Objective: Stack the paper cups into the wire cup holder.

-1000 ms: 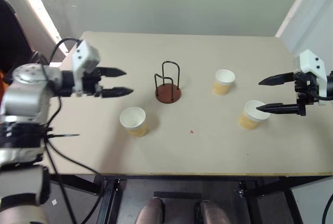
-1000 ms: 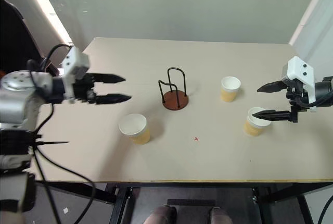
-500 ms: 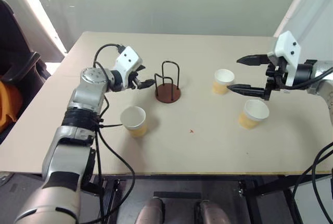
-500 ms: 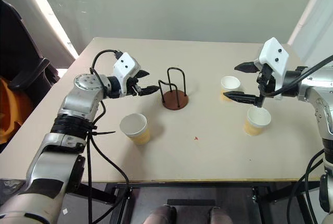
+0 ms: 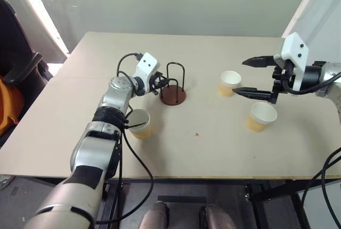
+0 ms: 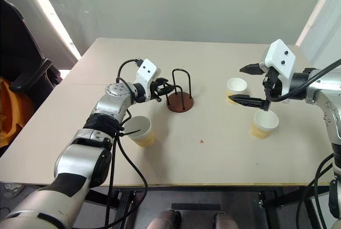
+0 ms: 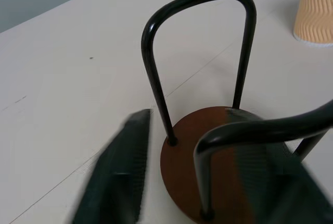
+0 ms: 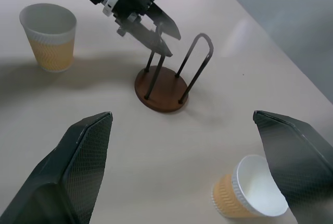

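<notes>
**Left claw at the holder**

Since a second ago your left claw point(image 6: 164, 87) has swung in, jaws narrowing astride a loop of the wire cup holder point(image 6: 179, 100). Right claw point(image 6: 252, 84) gapes empty between two paper cups point(image 6: 236, 89); that arm's nearer.

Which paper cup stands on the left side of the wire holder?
The paper cup near the table's front edge, beside the left arm; the other two stand right of the wire holder.
</notes>
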You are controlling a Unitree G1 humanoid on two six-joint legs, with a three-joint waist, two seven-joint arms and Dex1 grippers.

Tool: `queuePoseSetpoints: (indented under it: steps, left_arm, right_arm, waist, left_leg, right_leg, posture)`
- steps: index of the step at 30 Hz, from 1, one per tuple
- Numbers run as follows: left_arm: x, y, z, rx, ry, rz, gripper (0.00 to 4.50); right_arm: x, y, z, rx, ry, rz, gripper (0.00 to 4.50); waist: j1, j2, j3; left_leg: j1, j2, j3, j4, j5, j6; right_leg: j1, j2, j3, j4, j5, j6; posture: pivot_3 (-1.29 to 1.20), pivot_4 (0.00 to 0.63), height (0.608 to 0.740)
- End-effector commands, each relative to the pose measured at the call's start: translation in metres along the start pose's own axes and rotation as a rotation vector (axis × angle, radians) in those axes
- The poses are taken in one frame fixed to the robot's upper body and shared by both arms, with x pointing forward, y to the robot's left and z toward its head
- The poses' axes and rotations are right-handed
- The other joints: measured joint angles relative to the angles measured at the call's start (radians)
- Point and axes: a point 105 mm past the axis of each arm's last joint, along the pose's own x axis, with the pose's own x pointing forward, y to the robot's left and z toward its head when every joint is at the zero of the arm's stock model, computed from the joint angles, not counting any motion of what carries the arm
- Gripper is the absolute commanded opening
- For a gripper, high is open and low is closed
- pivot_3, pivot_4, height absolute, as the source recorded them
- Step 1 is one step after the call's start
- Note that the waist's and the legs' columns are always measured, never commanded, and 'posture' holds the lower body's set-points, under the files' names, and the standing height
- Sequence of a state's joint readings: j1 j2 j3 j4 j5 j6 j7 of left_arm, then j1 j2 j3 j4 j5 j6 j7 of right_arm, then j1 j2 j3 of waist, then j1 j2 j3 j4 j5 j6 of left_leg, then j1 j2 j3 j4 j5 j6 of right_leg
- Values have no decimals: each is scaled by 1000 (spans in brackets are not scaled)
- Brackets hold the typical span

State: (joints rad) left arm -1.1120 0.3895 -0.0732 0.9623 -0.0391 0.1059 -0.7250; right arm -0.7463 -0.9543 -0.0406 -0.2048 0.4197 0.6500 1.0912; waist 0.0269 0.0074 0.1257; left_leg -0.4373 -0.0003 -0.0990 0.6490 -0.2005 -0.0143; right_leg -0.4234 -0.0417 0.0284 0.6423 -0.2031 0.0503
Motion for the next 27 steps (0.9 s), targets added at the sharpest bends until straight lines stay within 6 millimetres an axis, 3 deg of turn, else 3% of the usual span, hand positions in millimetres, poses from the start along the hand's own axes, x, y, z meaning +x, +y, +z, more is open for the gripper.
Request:
queuePoseSetpoints:
  steps: [1,4,6,11,16,20,24,27]
  left_arm:
    - [-7,10,23,38,-62,8,1076]
    - [-9,6,25,43,-67,-32,14]
    - [-9,-16,37,55,-118,-162,14]
    - [-23,-66,66,79,-211,-434,14]
    - [-41,-104,78,104,-215,-649,14]
    - [-56,-137,55,201,-134,-845,14]
    - [-60,-147,37,249,-72,-906,14]
    - [-51,-143,33,278,-58,-853,14]
  right_arm:
    - [-11,-4,11,-46,-21,-37,4500]
    - [-12,-5,11,-48,-17,-40,4500]
    - [-14,0,11,-40,-16,0,4500]
    - [-28,33,5,-18,31,226,4500]
    - [-30,47,1,15,55,305,4500]
    - [-27,54,-9,17,116,330,4500]
    - [-32,46,-17,21,162,277,4500]
    - [-36,45,-19,22,171,272,4500]
  waist:
    - [0,0,0]
    - [0,0,0]
    - [0,0,0]
    - [15,0,0]
    - [17,0,0]
    - [16,0,0]
    - [15,0,0]
    - [15,0,0]
  left_leg:
    - [0,0,0,0,1,-1]
    - [0,0,1,0,1,-1]
    - [0,0,1,0,1,-1]
    - [-5,-3,0,3,1,-2]
    - [-8,-2,4,15,-3,-2]
    - [-6,-2,4,16,-4,-1]
    - [-5,-1,4,16,-10,10]
    - [-5,-1,3,16,-10,12]
  right_leg:
    - [0,0,0,0,0,0]
    - [0,0,1,0,-1,1]
    - [0,0,1,0,-1,1]
    - [0,0,1,0,-4,6]
    - [0,0,2,1,-5,8]
    - [1,0,4,2,-4,9]
    - [2,0,4,2,-3,8]
    - [2,-1,3,2,-1,8]
  posture:
    - [0,150,740]
    - [0,150,740]
    - [0,150,740]
    - [0,150,740]
    - [0,150,740]
    - [0,150,740]
    - [0,150,740]
    - [0,150,740]
